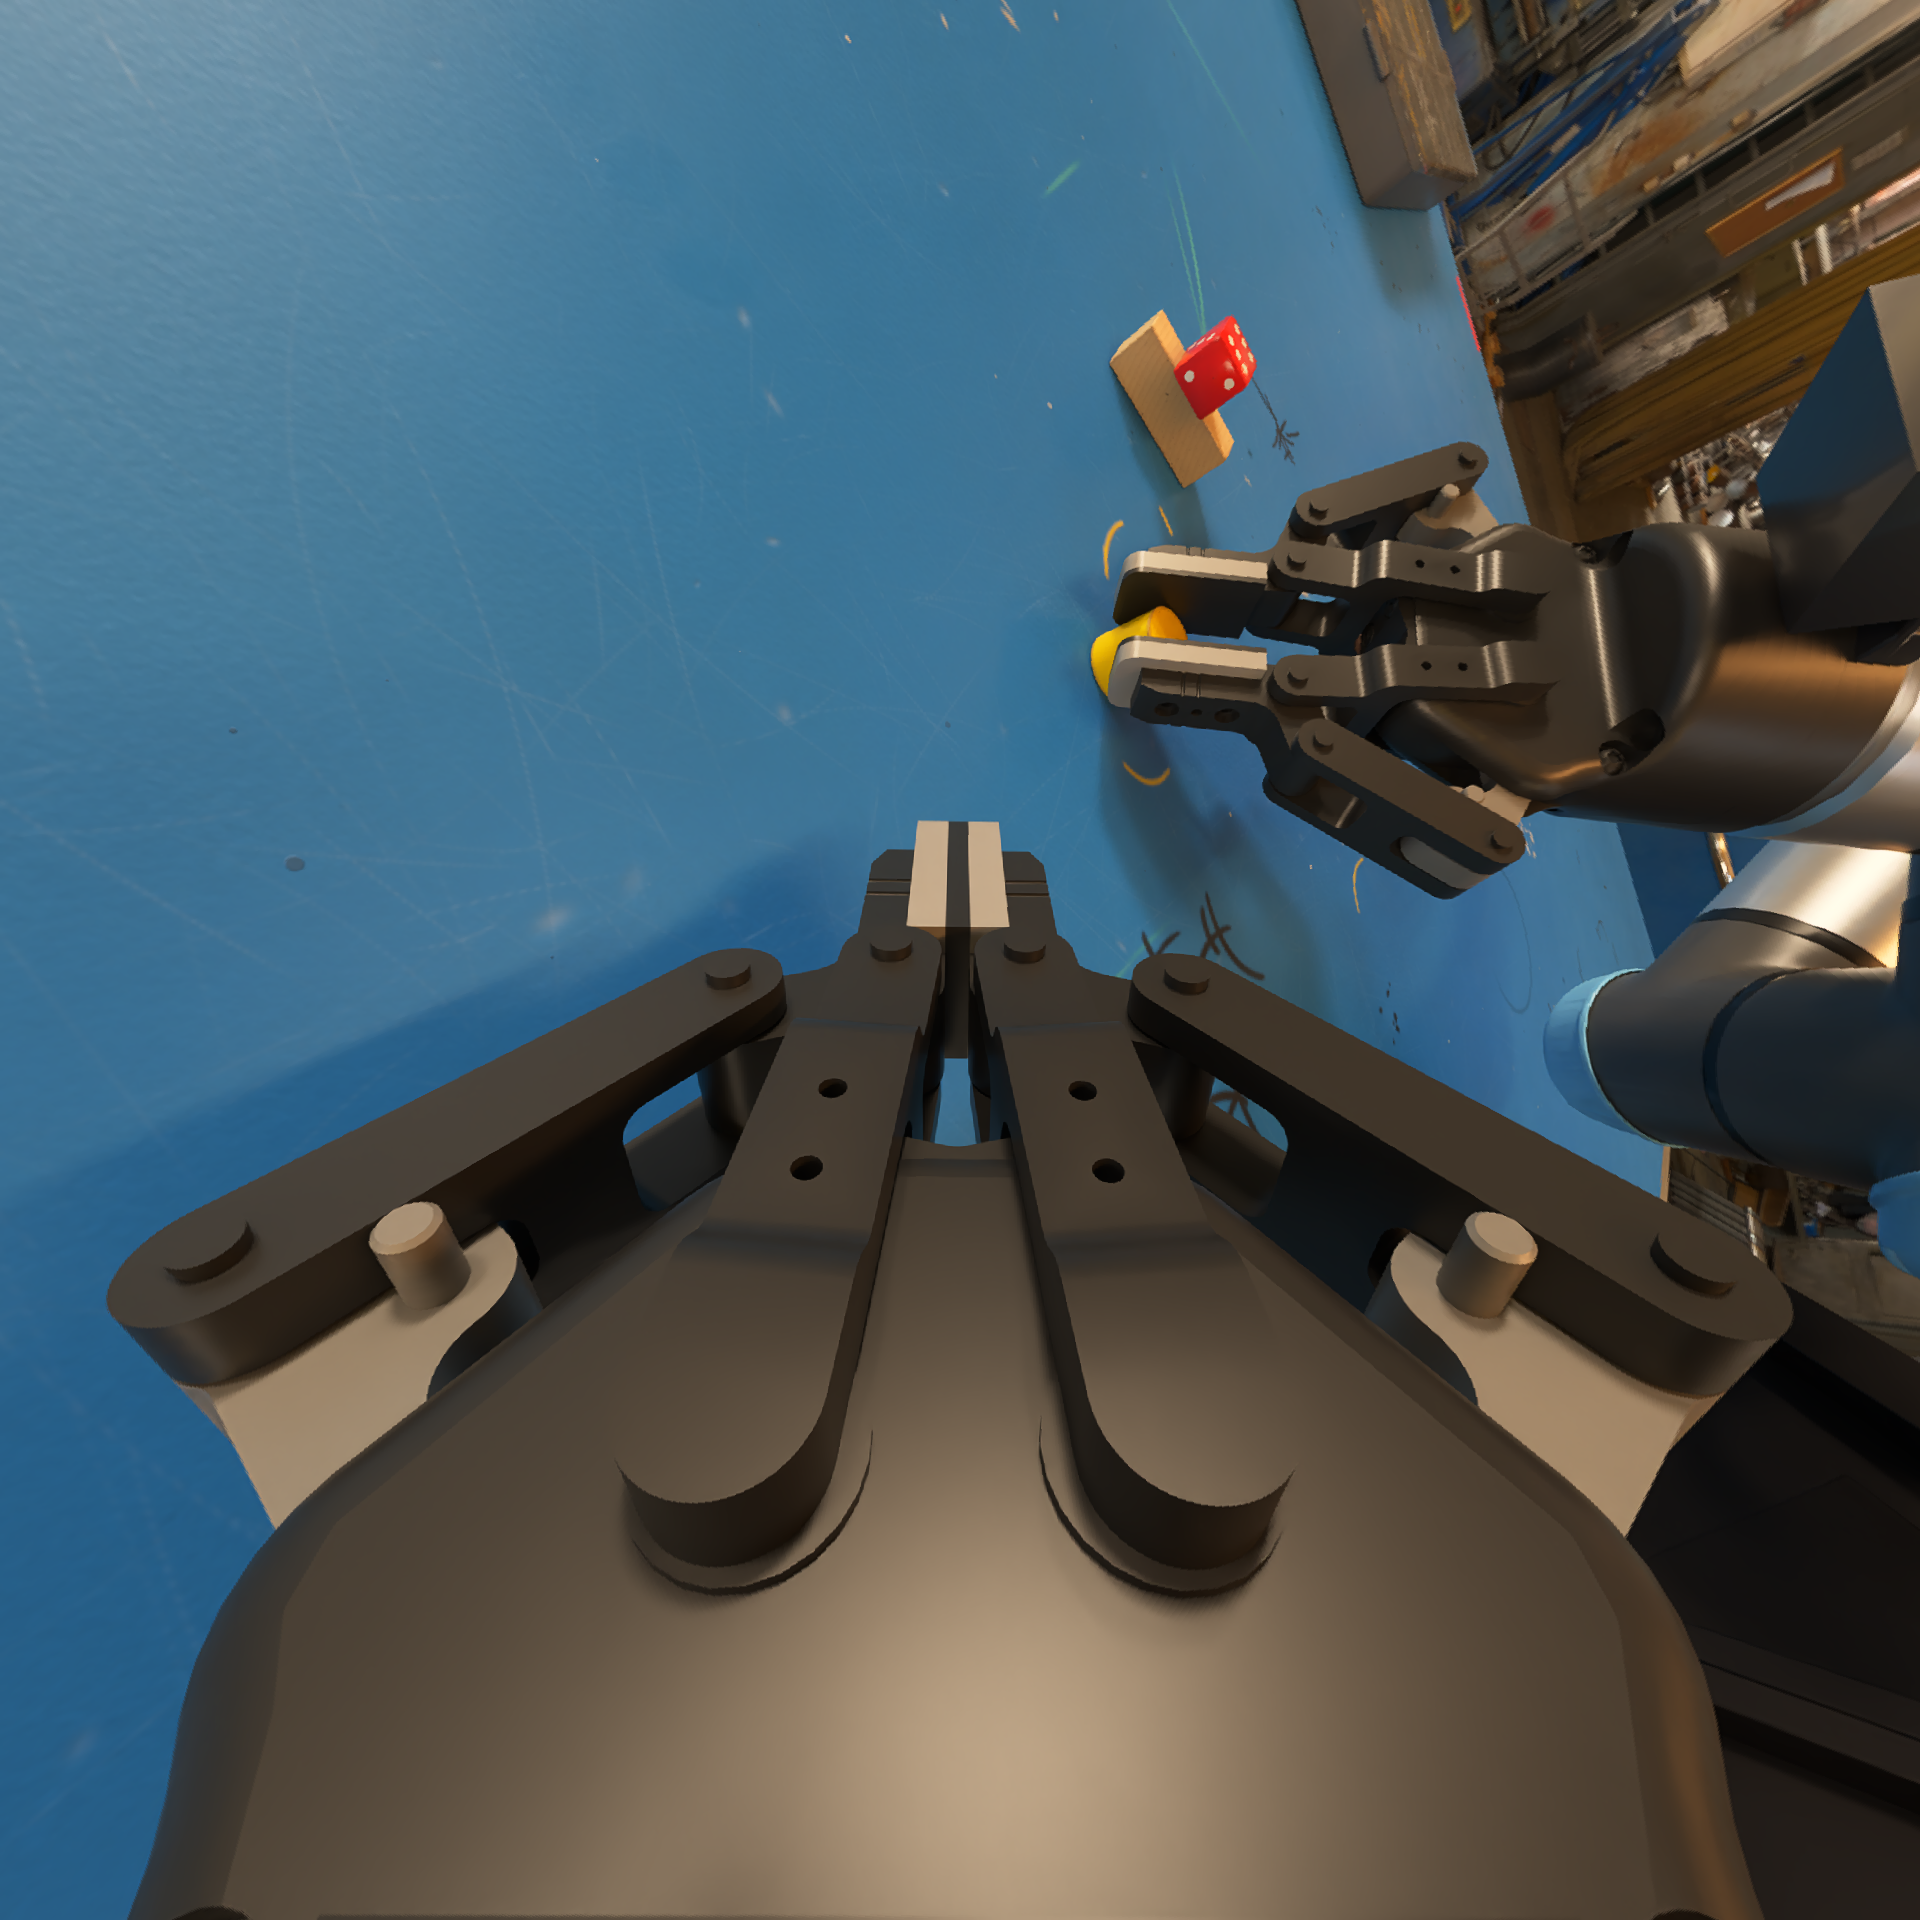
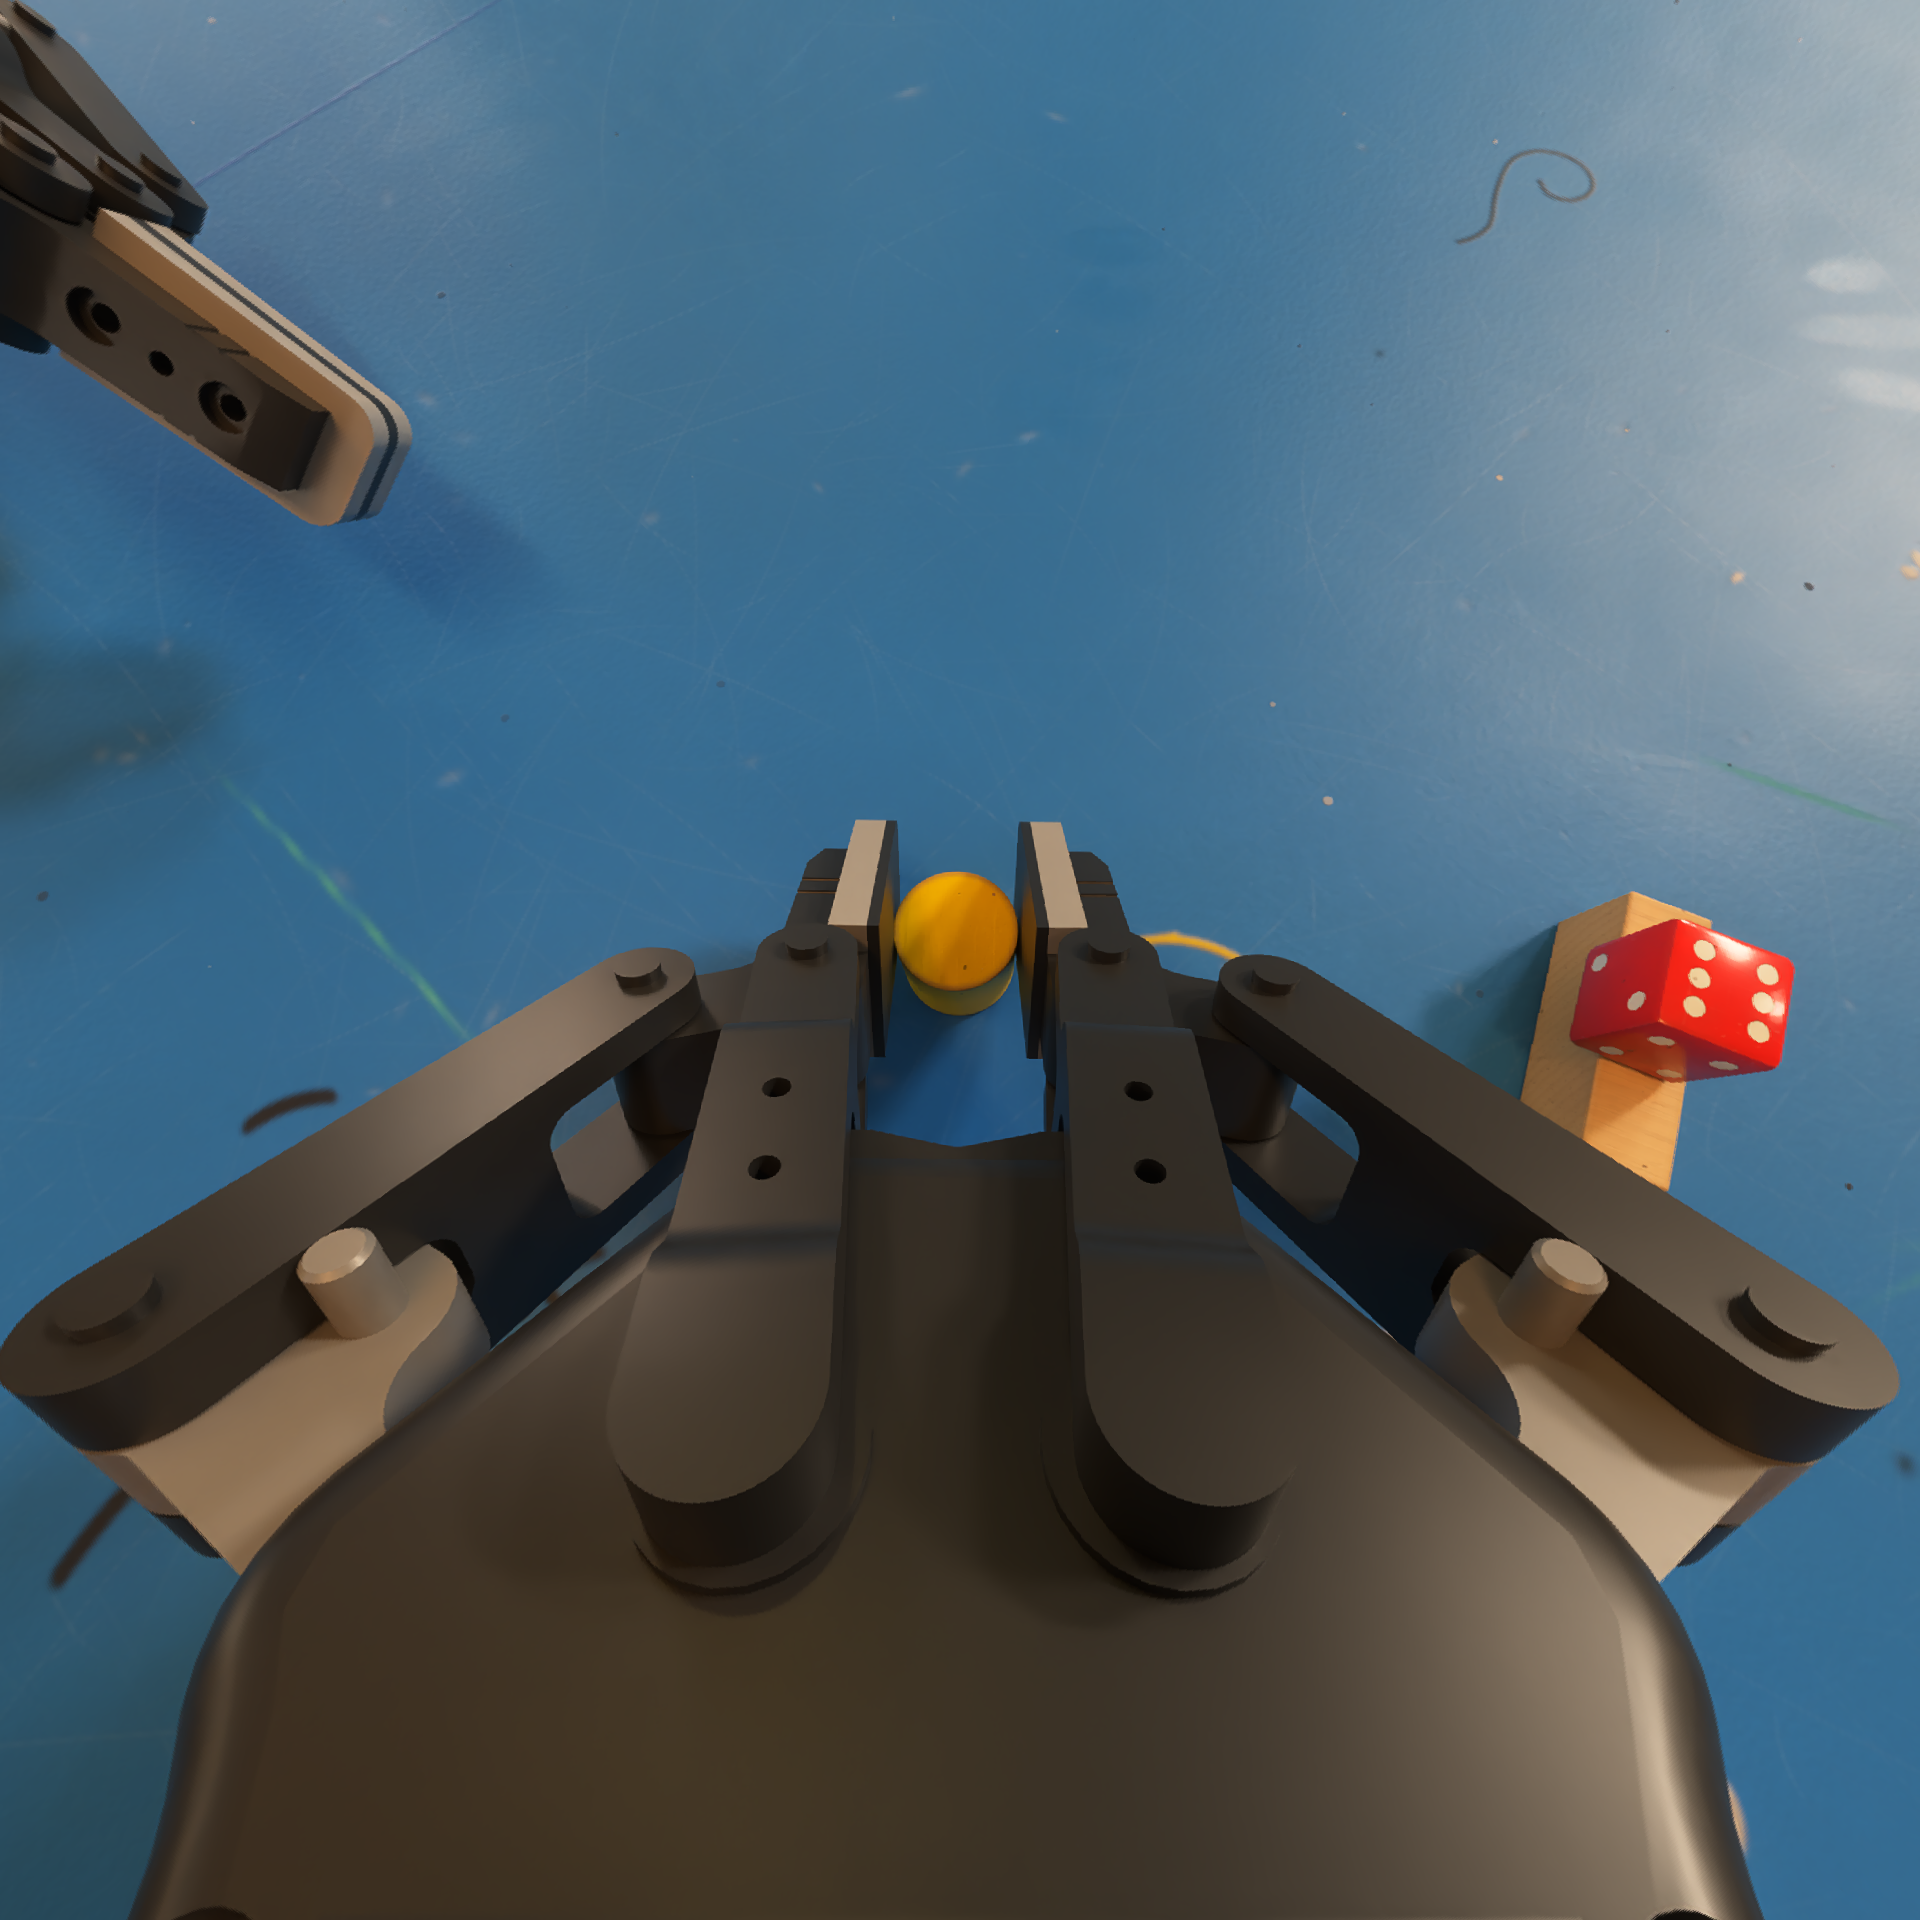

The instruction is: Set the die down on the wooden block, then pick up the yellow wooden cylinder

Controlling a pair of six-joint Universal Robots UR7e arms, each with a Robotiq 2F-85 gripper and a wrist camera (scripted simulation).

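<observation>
The red die rests on the pale wooden block, which lies flat on the blue table; both also show at the right of the right wrist view, the die on the block. The yellow wooden cylinder stands on the table between my right gripper's pads, which press on both its sides. In the left wrist view the right gripper reaches down over the cylinder. My left gripper is shut and empty above bare table, apart from the cylinder.
The left gripper's fingers show at the upper left of the right wrist view. A grey box lies at the table's far edge. The right arm fills the right side. The table edge runs just beyond the block.
</observation>
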